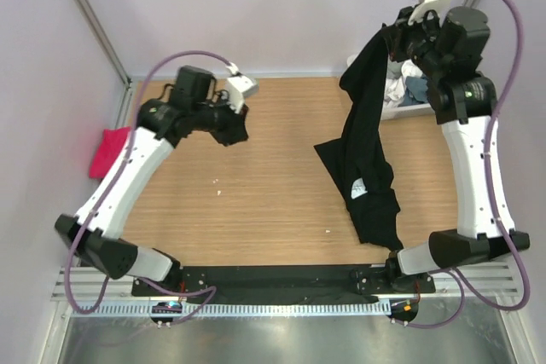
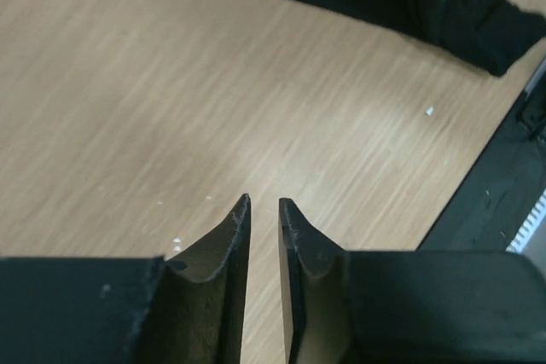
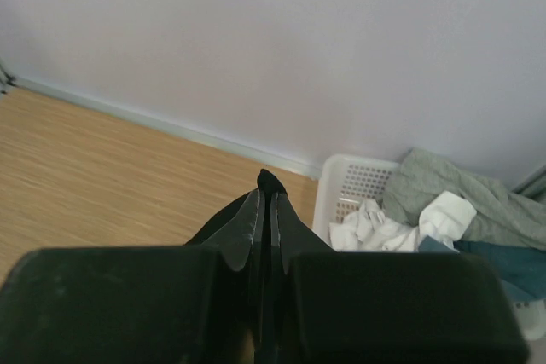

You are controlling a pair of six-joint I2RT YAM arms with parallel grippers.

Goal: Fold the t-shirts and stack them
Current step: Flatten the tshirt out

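Right gripper (image 3: 266, 198): pinched shut on an edge of the black t-shirt (image 1: 367, 134) and raised high, apparently so the cloth hangs straight.
Black t-shirt: lower end rests on the table (image 1: 256, 202).
Left gripper (image 2: 264, 206): jaws narrowly parted and empty, likely ready for a second corner.
Pink t-shirt (image 1: 109, 153): at the table's left edge, untouched.

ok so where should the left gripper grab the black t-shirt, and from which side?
Probably the flap jutting left where the black t-shirt meets the table. The right gripper is shut on its upper end, so the cloth hangs from there; that flap lies slack and points toward the empty left gripper. Come in from the left, low, pinching its edge.
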